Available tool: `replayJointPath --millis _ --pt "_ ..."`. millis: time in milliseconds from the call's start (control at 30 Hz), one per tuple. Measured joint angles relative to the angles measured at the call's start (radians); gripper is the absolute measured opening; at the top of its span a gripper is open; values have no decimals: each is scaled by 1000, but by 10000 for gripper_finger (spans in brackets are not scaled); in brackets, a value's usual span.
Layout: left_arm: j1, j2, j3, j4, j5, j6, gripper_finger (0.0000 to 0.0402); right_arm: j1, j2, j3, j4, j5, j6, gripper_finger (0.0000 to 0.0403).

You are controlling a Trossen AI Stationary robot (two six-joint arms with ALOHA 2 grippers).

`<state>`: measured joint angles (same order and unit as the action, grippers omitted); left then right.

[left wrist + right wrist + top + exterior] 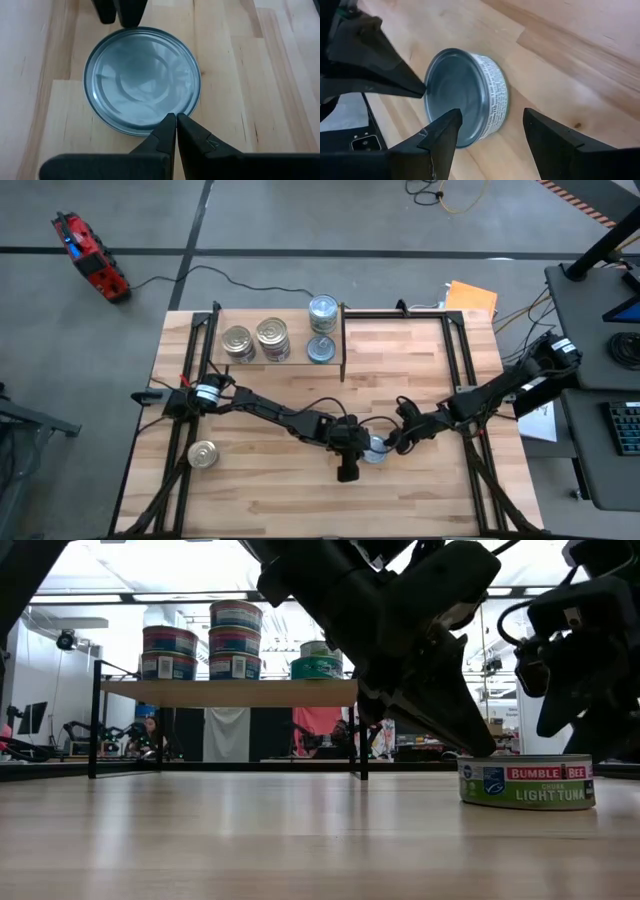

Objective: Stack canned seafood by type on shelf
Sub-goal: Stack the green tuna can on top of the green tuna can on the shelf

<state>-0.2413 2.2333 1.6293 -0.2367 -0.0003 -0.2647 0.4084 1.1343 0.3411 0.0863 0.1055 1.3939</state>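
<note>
A silver-lidded can (376, 448) labelled light tuna (527, 783) stands flat on the tabletop, right of centre, between my two grippers. My left gripper (176, 120) is shut, its tip at the can's left rim. From the right, my open right gripper (491, 112) is rolled on its side: one finger (445, 131) stands over the lid's edge, the other (545, 131) low beside the can's wall. I see no touch there. The shelf (290, 315) at the far edge bears two golden-lidded stacks (255, 340) and silver-lidded cans (322, 310). My left gripper sets its shut fingertips (420, 90) on the can's top rim (150, 131) at the lid's left edge. The fingers slant down from the table's left side. The can sits flat on its base, upright on the wood.
A lone golden-lidded can (203, 453) sits on the tabletop near the left edge. The shelf's dark end panel (343, 340) stands upright at the far middle. Black frame rails (470, 370) run along both table sides. Bare wood lies at the near edge.
</note>
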Motion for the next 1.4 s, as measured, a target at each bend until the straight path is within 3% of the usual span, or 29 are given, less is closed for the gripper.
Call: replayJointPath --millis 367,733,900,1400 --pt "0 0 -30 52 4 -41 0 0 0 -70 154 0 19 220" --pt "0 -3 -65 107 11 -81 0 0 1 -78 151 0 -26 280" --pt "-1 -5 -115 200 24 -153 0 0 29 -80 170 0 -46 292" --pt "-2 -4 -118 196 36 -166 0 0 181 -40 322 -9 -135 295"
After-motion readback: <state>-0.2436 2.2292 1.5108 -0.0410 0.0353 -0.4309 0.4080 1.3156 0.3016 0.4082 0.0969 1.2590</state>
